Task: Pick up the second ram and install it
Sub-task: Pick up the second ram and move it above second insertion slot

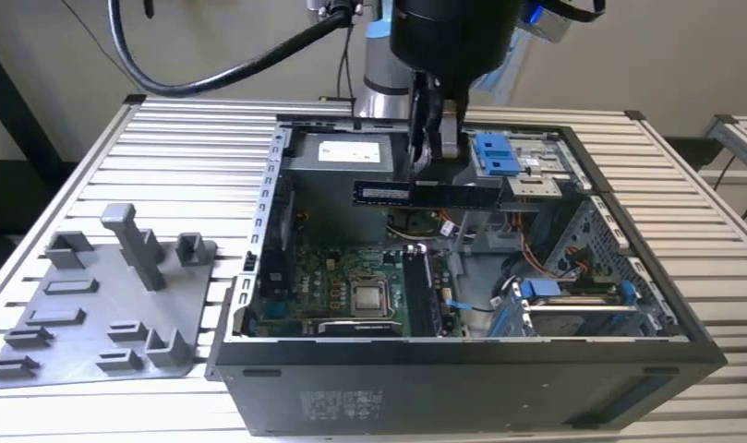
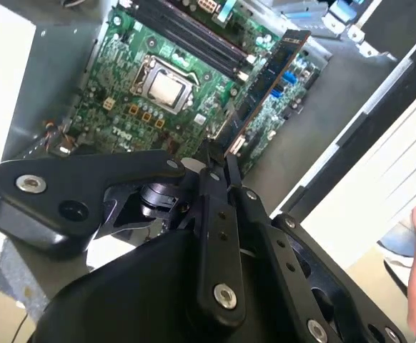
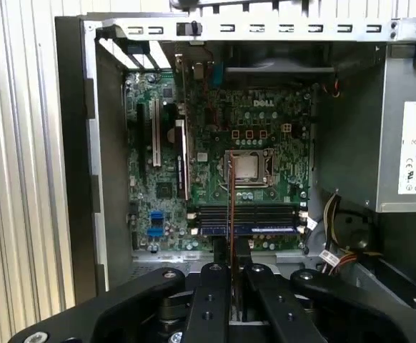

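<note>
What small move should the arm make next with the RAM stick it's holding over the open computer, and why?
Probably turn the wrist to line the stick up with the slots. The hand holds the second ram above the green board, crosswise to the long black slots, so it likely needs aligning before lowering.
</note>
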Controlling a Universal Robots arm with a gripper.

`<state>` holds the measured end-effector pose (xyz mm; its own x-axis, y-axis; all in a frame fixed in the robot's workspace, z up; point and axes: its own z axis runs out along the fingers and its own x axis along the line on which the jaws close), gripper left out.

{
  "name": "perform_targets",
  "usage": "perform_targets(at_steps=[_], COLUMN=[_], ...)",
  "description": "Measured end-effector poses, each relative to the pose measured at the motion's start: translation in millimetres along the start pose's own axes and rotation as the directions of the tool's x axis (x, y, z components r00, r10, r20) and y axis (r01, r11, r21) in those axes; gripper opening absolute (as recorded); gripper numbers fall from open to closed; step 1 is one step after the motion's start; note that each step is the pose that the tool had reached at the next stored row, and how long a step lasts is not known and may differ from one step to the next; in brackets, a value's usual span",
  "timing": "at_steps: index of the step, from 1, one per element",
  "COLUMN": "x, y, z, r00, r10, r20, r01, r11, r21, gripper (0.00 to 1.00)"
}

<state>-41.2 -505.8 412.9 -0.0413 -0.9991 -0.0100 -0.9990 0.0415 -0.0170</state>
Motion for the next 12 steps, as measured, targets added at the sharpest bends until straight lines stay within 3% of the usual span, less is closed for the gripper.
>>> perform_targets(at_steps=[10,12], x=[-1.4,-1.5], y=[-35.0,-36.9], z=[0.6,0.6], r00=[1.0,1.0], r10=[0.0,0.0], r20=[-0.0001,-0.0001], r01=[0.0,0.0], r11=[1.0,1.0], r21=[0.0,-0.0001], gripper=[0.14,0.14])
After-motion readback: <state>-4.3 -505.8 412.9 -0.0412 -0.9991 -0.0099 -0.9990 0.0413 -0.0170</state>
